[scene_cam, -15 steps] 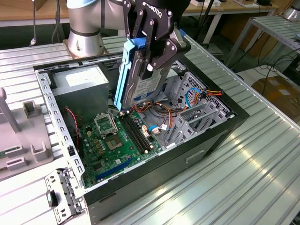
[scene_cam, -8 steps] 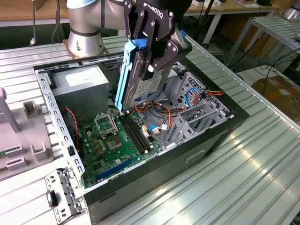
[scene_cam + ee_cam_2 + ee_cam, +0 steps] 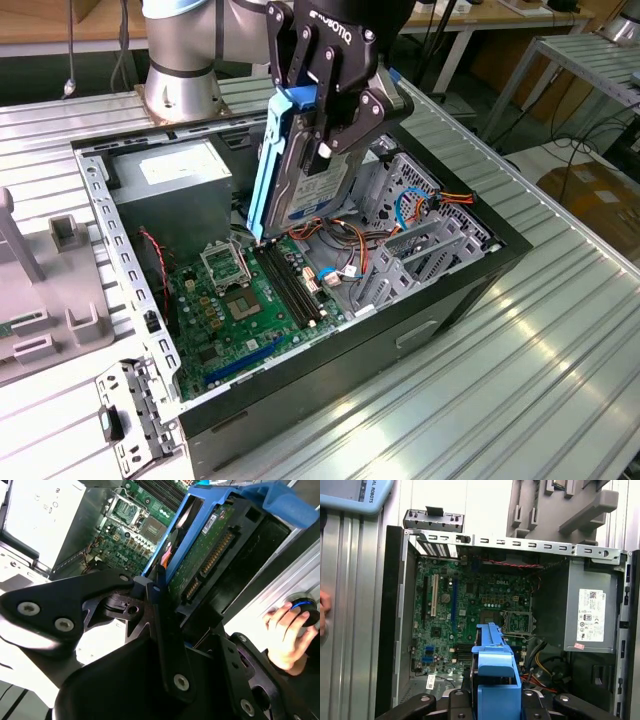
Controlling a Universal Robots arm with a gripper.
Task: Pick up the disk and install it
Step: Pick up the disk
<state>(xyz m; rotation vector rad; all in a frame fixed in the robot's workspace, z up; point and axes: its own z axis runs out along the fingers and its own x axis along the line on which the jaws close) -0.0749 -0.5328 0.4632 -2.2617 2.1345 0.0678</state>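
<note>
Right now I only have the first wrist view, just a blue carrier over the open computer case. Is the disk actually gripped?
Observer: Yes. In the exterior view the gripper is shut on the disk, holding it on end above the computer case.
Operator: Which way does its underside face?
Observer: In the second wrist view the green circuit board and its connector face that camera.
Operator: Is there a drive cage anywhere?
Observer: Yes. In the exterior view a metal drive cage sits inside the case, to the exterior view's right of the disk, with orange cables between them.
</note>
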